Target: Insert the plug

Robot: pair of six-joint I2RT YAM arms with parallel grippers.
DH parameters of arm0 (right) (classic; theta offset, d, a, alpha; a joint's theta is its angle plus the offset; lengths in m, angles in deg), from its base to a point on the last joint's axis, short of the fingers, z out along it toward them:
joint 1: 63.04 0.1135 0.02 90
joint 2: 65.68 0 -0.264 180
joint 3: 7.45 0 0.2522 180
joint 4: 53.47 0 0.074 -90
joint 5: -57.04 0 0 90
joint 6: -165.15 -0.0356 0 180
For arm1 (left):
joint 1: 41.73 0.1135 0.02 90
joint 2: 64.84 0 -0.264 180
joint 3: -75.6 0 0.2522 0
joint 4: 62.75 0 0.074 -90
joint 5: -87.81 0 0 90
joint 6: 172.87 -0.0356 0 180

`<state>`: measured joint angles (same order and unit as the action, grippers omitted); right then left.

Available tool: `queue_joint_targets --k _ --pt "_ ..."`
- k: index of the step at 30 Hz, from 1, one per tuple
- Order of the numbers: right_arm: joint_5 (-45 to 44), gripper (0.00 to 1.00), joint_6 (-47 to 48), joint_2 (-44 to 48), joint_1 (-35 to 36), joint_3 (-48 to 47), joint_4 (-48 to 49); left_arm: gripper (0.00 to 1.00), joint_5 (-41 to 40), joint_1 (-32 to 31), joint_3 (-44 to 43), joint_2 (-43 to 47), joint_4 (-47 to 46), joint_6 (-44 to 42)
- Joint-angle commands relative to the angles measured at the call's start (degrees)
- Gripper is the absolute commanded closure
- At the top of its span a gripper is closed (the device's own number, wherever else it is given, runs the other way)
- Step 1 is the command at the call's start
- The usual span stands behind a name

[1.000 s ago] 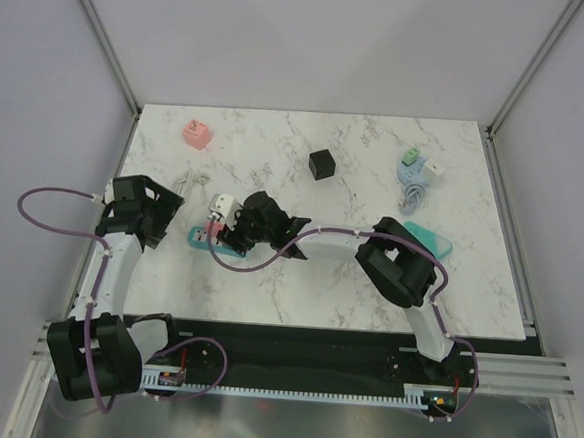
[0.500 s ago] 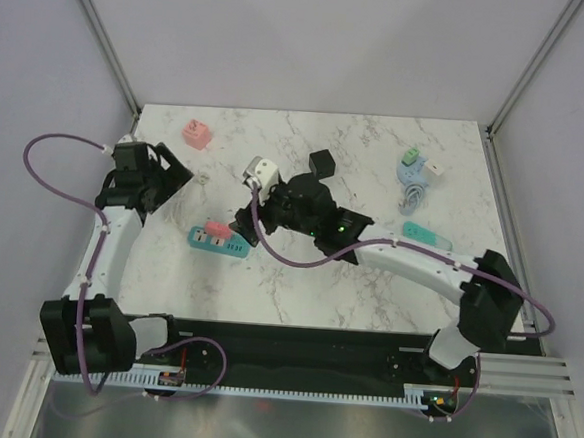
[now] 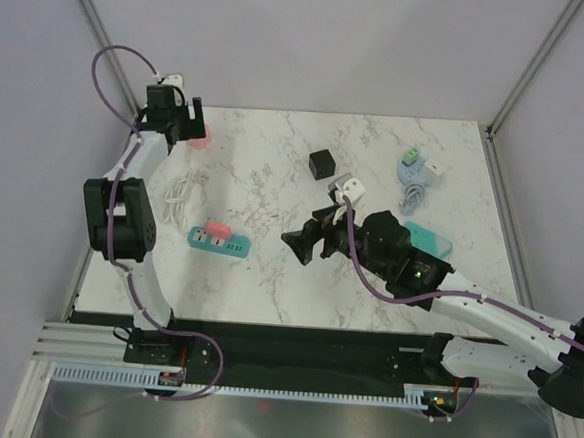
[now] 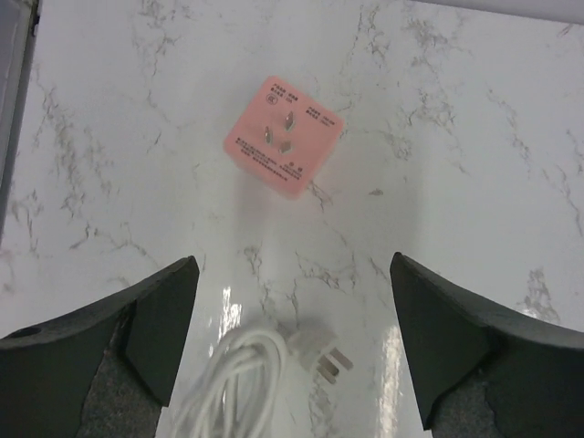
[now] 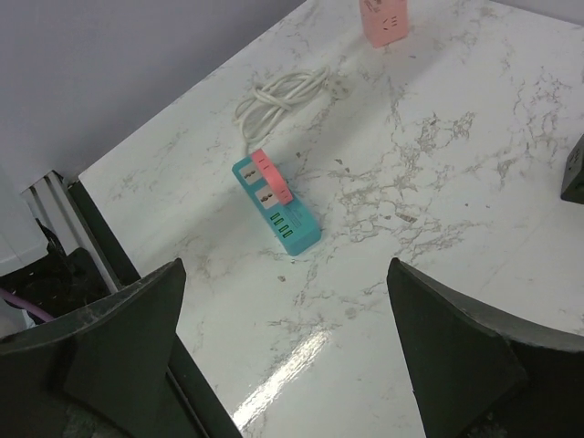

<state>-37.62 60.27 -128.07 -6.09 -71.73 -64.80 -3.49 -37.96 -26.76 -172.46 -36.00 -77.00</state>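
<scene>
Pink plug adapter (image 4: 284,135) — small grey print and a round mark around its prongs, too fine to read. No other lettering legible in any view.

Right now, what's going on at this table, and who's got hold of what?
Nothing is held. The left pincer hangs open over the pink adapter, which lies prongs up near the far left corner of the table. The coiled white cable lies just beside the adapter. The right pincer is open too, above mid-table, its camera facing the teal power strip, which has a pink plug in it.
</scene>
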Motion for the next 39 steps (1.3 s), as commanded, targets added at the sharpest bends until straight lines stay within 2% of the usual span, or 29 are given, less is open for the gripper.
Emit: queue_joint_targets --k 1,7,17,23,29,32,33,34,38,39 --pt "-2.37 0.02 -1.65 2.62 0.09 0.86 1.34 0.07 3.84 0.1 -8.15 -7.42 -0.69 -13.06" --pt "-3.07 0.02 -0.16 1.75 0.09 0.86 2.74 0.1 2.71 0.1 -18.0 -19.28 -1.04 -18.16" --pt "-4.56 0.02 0.9 0.16 -0.08 0.78 4.42 0.09 2.79 0.1 -28.99 -29.49 -0.25 -21.25" --pt "-7.02 0.02 1.95 0.69 -0.17 1.22 4.33 0.17 6.66 0.01 -30.14 -30.38 0.19 -21.43" --pt "-7.2 0.02 1.69 1.3 -0.52 1.13 3.98 0.2 7.8 -0.08 -27.43 -28.8 1.68 -21.07" --pt "-7.37 0.02 1.34 1.57 -0.61 1.04 3.72 0.3 8.51 0.01 -26.63 -27.83 2.29 -20.2" --pt "-7.37 0.02 1.16 1.66 -0.61 0.95 3.45 0.47 8.68 -0.08 -26.63 -27.57 2.82 -20.02" --pt "-7.46 0.02 0.81 1.83 -0.61 0.52 2.76 0.57 8.68 -0.17 -25.93 -26.69 3.44 -19.76" --pt "-7.99 0.02 -0.68 3.06 -0.52 -0.28 0.73 0.69 9.91 -0.96 -22.77 -22.75 3.62 -19.06" --pt "-7.9 0.02 -1.64 3.5 -0.61 -0.28 0.47 0.77 10.35 -1.74 -22.15 -21.77 3.7 -18.7"
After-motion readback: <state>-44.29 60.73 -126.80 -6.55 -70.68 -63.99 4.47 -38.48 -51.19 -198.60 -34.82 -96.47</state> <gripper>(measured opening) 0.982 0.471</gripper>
